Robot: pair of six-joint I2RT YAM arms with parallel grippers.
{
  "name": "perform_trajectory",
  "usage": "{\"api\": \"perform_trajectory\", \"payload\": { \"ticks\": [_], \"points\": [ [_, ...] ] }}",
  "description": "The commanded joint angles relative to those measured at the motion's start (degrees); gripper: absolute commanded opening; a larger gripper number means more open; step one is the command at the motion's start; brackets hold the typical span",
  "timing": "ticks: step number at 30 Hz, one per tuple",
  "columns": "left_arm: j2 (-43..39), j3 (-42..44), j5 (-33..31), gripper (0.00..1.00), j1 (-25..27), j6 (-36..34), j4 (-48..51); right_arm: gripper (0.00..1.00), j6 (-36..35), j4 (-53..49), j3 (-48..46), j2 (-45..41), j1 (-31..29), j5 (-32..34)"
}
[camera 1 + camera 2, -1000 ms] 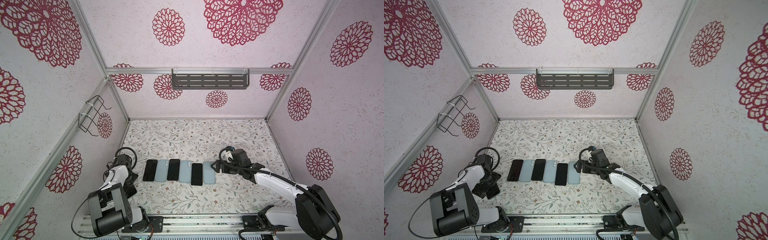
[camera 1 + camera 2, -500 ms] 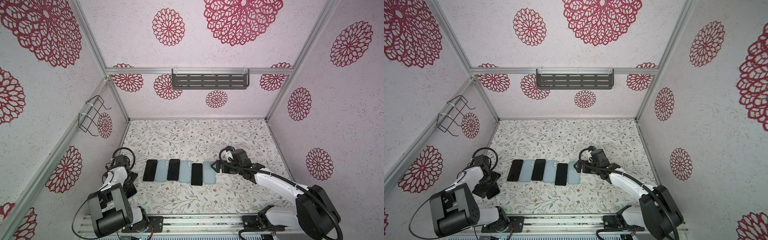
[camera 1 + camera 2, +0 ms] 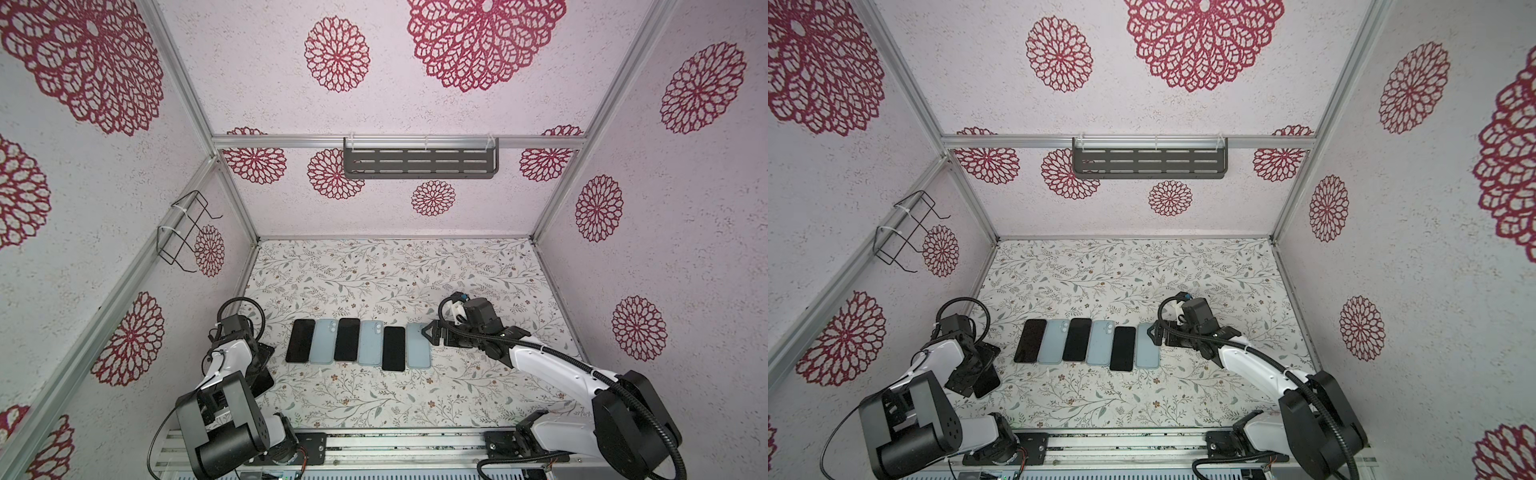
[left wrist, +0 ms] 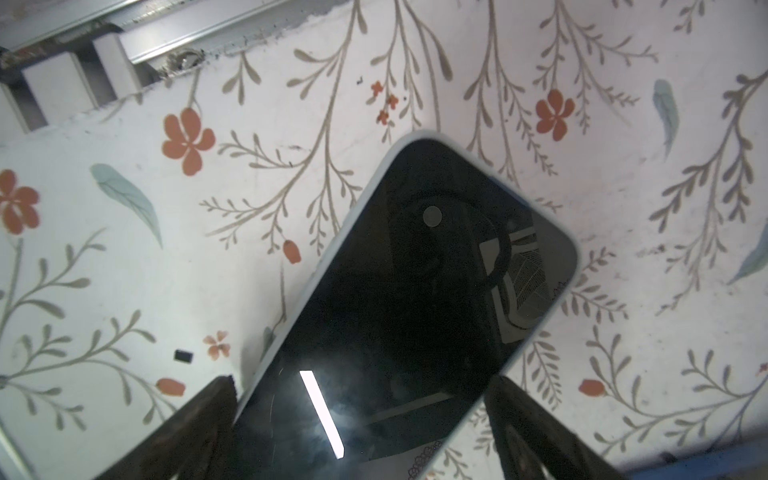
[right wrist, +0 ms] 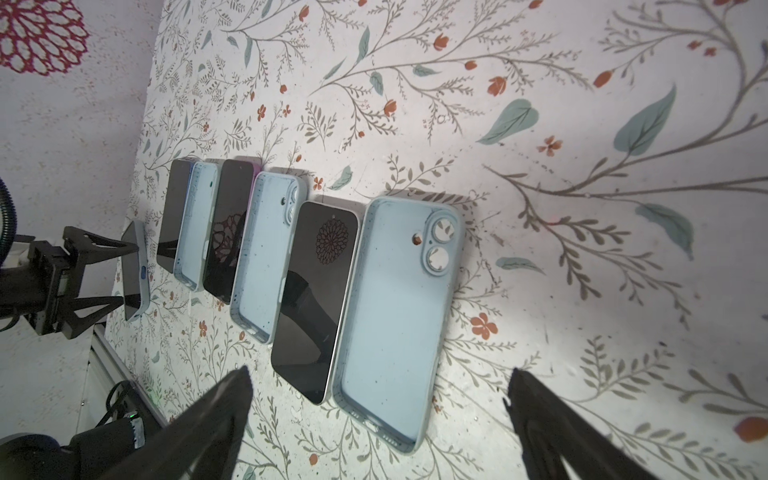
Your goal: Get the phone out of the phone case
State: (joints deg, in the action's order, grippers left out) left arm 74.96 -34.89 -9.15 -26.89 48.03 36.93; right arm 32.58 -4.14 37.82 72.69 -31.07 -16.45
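Phone [image 4: 399, 311] between left jaws

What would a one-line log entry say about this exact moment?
left gripper: straddles cased phone, grip unclear | right gripper: open at end empty case | row: three bare phones, three empty cases

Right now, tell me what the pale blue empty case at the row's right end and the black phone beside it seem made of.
Pale blue empty case: probably soft silicone or rubbery plastic, matte; no glare, rounded lip, specks. Black phone beside it: likely glass front, glossy; sharp mirror reflections.
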Motion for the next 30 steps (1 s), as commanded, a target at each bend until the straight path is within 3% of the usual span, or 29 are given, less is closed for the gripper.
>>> {"api": "perform_trajectory", "payload": {
  "ticks": [1, 7, 30],
  "points": [
    [0.02, 2.02, 6.08, 0.97, -0.23, 0.27, -3.28, 0.99, 0.16, 0.89, 2.67, -1.25, -0.27, -0.70],
    [-0.46, 2.18, 7.01, 0.97, -0.69, 0.57, -4.24, 0.99, 0.69, 1.15, 2.61, -1.52, -0.37, -0.68],
    [10.49, -3.60, 2.26, 0.97, -1.25, 2.59, -3.11, 0.99, 0.85, 1.90, 5.67, 2.13, -0.49, -1.90]
  ]
}}
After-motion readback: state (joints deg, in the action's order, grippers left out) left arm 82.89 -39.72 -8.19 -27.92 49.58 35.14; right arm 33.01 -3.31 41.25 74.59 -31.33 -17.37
